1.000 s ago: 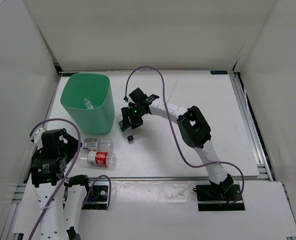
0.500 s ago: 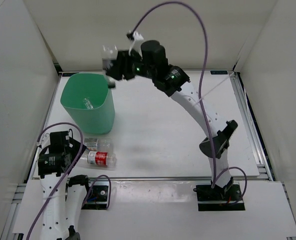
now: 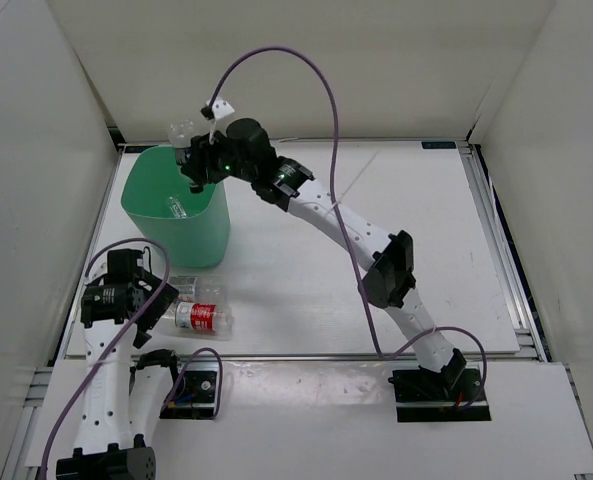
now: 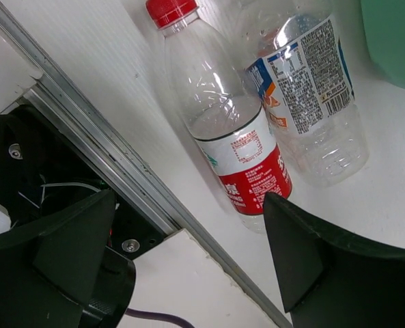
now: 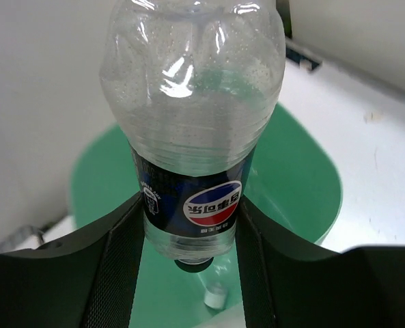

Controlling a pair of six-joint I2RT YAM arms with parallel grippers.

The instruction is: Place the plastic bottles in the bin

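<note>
- the right gripper is clamped on the dark-labelled bottle, fingers on either side of the label. the bottle's long axis runs crosswise to the fingers.
- directly beyond the bottle lies the open mouth of the bin, so a release looks likely to drop it inside. nothing stands between them.
- further down, one bottle already lies in the bin.
- well apart from this gripper, the left gripper hangs wide open, holding nothing, over the red-labelled bottle. the pale-labelled bottle lies touching it, near the bin's base.
</note>
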